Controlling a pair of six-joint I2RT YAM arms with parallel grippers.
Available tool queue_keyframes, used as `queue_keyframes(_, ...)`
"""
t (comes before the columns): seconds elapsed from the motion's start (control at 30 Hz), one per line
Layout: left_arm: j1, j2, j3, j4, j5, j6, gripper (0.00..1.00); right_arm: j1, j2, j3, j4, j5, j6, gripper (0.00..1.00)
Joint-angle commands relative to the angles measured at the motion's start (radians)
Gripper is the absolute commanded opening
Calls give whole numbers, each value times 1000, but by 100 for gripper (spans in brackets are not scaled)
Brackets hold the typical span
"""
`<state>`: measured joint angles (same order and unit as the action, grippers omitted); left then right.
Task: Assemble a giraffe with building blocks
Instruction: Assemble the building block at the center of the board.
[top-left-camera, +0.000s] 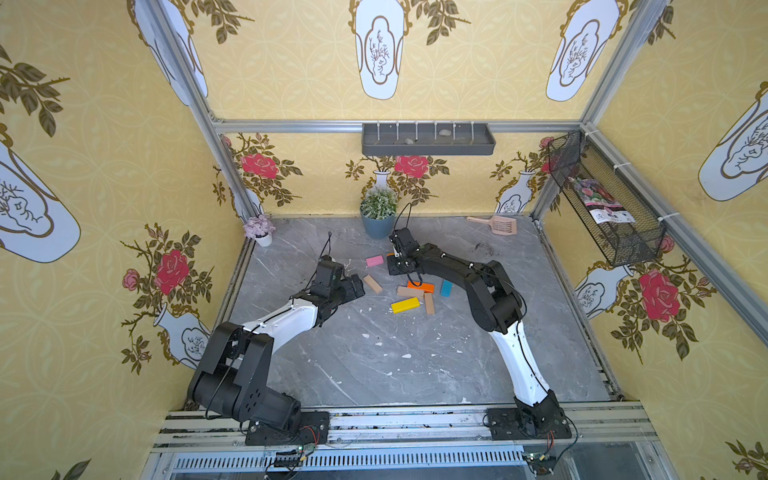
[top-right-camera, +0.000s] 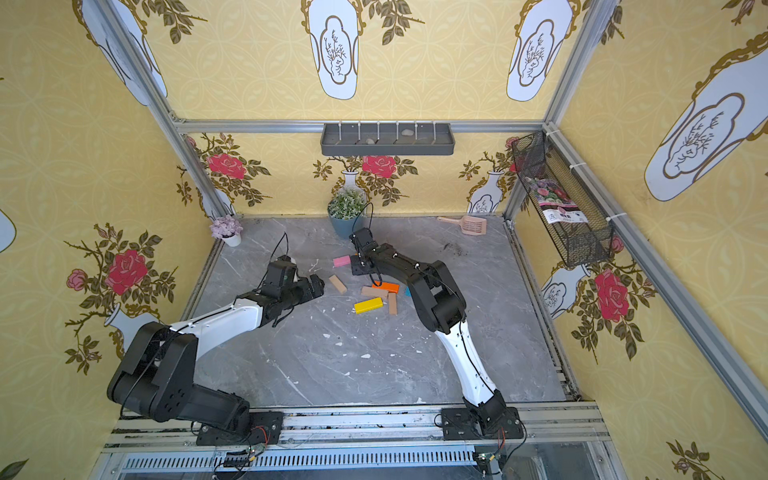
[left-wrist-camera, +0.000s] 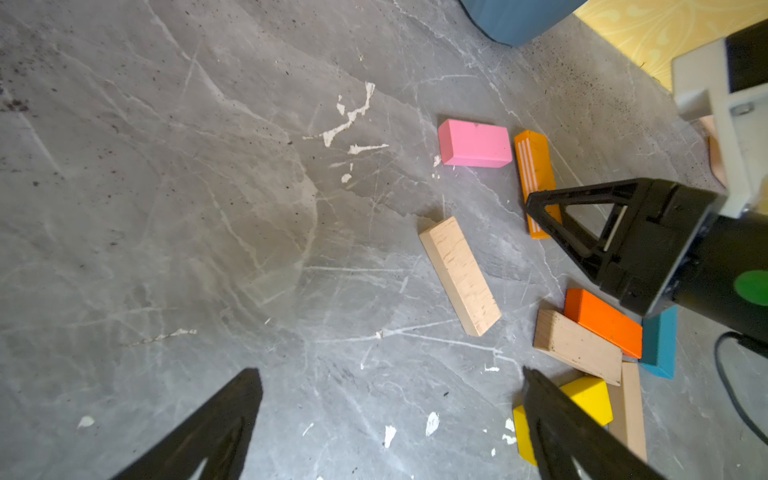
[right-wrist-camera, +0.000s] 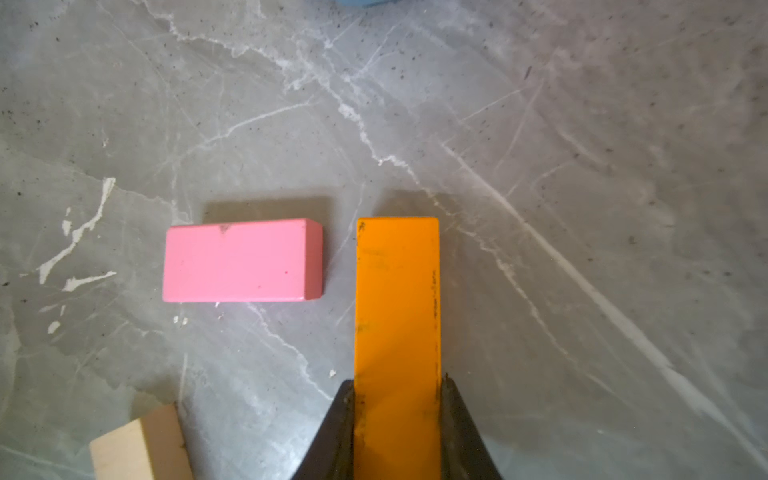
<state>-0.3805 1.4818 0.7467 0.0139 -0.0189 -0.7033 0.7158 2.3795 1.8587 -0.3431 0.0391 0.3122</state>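
Grey marble tabletop (top-left-camera: 374, 365): giraffe's neck meets its head.
Left gripper (left-wrist-camera: 390, 376) gapes empty; right gripper (right-wrist-camera: 397, 384) clamps the flat orange wooden block (right-wrist-camera: 397, 291) just beside the flat pink wooden block (right-wrist-camera: 241, 259): square it, lower flat, then release.

Grey marbled tabletop (top-left-camera: 374, 353), white veins, dark specks, white chips. Plain pastel pink block (right-wrist-camera: 243, 259). The light orange block (right-wrist-camera: 397, 311) is amber with dark scuffs at its edges; left wrist view shows pale stripes on one face. Redder dark orange block (left-wrist-camera: 602, 322). Teal blue block (left-wrist-camera: 660, 345). Bright yellow block (top-left-camera: 405, 305). Bare-grain tan block (left-wrist-camera: 459, 274). Yellow wallpaper (top-left-camera: 104, 208), red roses, white vases. Peach scoop (top-left-camera: 496, 224). Blue plant pot (top-left-camera: 377, 228).
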Motion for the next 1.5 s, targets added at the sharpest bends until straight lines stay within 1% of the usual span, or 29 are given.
queue_keyframes(0.0,0,-8,-7,-11,-8,13,99,9,12,18,-12,27,-9,12)
queue_keyframes(0.37,-1,-26,-12,-16,-14,14,99,22,26,35,-22,61,5,13)
queue_keyframes(0.73,-1,-40,-14,-23,-18,18,99,39,46,64,-49,90,-9,14)
queue_keyframes(0.9,-1,-45,-14,-28,-23,19,99,40,46,63,-51,98,-13,17)
queue_keyframes(1.0,-1,-47,-14,-32,-24,20,99,40,46,62,-51,101,-10,23)
queue_keyframes(1.07,-1,-49,-14,-32,-26,21,99,40,43,59,-51,102,-10,32)
queue_keyframes(1.23,-1,-52,-15,-34,-29,20,99,40,-2,38,-38,100,-9,47)
queue_keyframes(1.27,-1,-51,-14,-35,-33,20,99,42,-21,24,-31,103,-10,52)
queue_keyframes(1.37,-1,-48,-9,-44,-38,21,99,39,-97,-27,-13,124,-17,55)
queue_keyframes(1.47,-1,-50,-11,-45,-44,19,99,38,-204,-126,2,148,-33,57)
